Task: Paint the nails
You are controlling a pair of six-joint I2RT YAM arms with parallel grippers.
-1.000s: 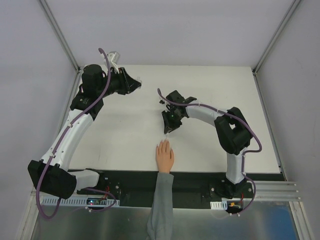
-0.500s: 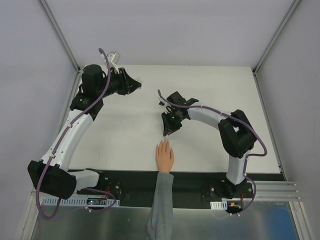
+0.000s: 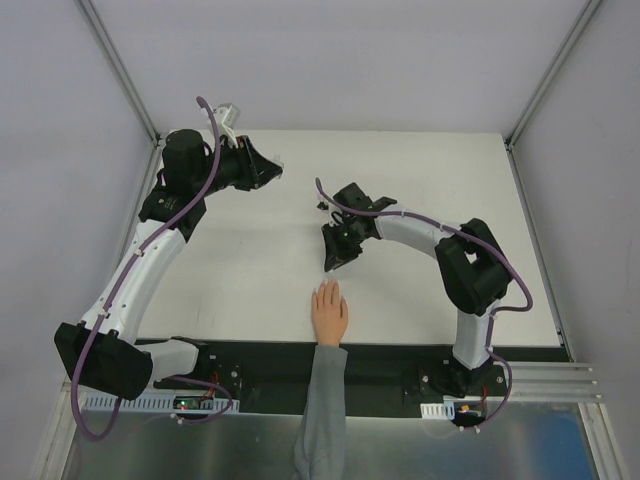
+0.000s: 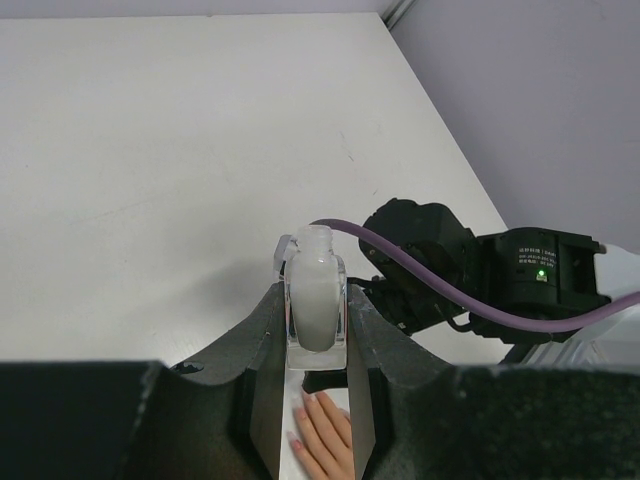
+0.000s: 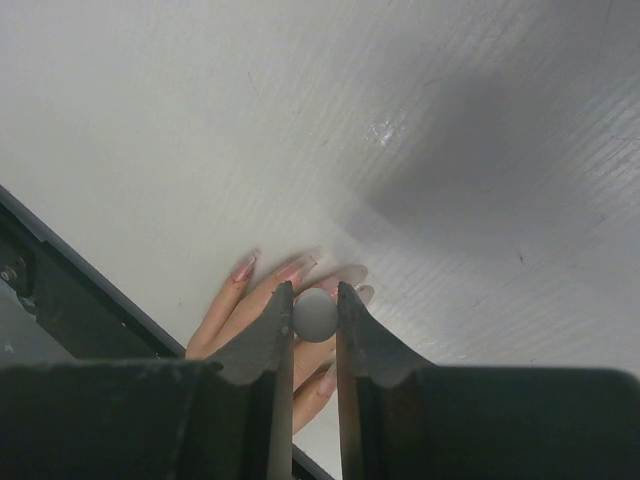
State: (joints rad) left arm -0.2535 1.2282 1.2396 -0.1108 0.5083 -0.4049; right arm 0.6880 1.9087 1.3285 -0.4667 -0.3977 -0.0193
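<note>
Since the earlier frame only the right arm's elbow has swung a little to the right. The right hand hovers just beyond the fingertips of the mannequin at the near edge of the worktop, clenched on a grey round cap. Far left, the left hand grips a small clear bottle. The nails lie right under the right hand.

Painting well probably means lowering gently onto one nail, then stroking base to tip with light pressure.

Any brush below the cap is hidden. The right hand's fingers cover some nails, and from above the nails are too small to make out.
</note>
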